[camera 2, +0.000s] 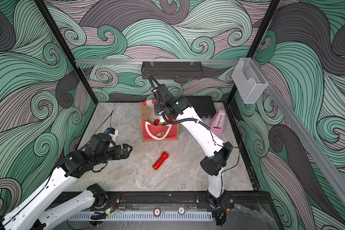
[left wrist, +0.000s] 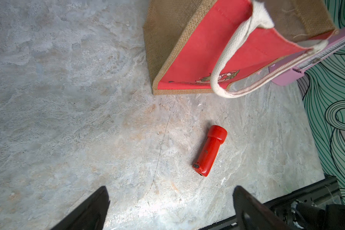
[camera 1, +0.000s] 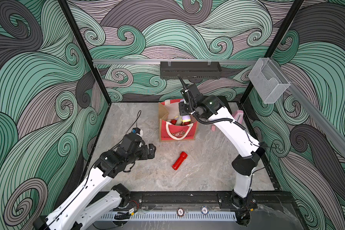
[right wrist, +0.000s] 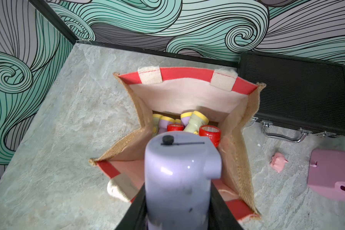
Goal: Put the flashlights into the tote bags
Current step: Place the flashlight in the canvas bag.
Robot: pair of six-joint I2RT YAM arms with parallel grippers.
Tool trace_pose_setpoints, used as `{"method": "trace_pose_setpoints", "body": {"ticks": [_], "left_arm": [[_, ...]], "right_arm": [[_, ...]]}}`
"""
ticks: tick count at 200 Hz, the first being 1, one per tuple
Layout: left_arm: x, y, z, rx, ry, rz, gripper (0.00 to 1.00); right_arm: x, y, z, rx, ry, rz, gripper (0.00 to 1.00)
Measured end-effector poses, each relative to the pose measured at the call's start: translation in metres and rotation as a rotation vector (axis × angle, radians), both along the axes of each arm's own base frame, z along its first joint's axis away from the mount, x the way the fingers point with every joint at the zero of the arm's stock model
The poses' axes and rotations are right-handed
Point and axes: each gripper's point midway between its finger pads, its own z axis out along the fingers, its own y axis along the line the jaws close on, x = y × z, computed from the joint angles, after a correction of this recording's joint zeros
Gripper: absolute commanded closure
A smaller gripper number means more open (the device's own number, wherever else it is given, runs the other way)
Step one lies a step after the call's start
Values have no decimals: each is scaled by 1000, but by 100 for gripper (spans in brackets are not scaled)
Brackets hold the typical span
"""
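1. In a top view, my right gripper (camera 1: 183,115) is clenching a lilac flashlight (camera 1: 186,119) over the tote bag (camera 1: 178,131); a red flashlight (camera 1: 179,161) is lying on the table (camera 1: 207,169).
2. Left wrist: my left gripper (left wrist: 170,190) is hanging open, empty, near that red flashlight.
3. Right wrist: other flashlights (right wrist: 195,121) are lying inside the bag; releasing is likely coming next.

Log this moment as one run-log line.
right gripper: shut on lilac flashlight, over open tote bag | left gripper: open, empty | red flashlight: lying on table
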Motion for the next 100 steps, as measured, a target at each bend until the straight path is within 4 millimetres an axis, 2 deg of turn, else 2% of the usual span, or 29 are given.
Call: {"method": "trace_pose_setpoints", "body": {"ticks": [36, 62, 100], "left_arm": [[8, -5, 16, -50, -23, 30, 2], [12, -6, 18, -66, -23, 51, 2], [15, -9, 23, -93, -41, 62, 2]], "right_arm": [[38, 5, -21, 9, 26, -13, 100], [55, 16, -52, 1, 77, -5, 100], [67, 33, -101, -2, 165, 12, 100]]}}
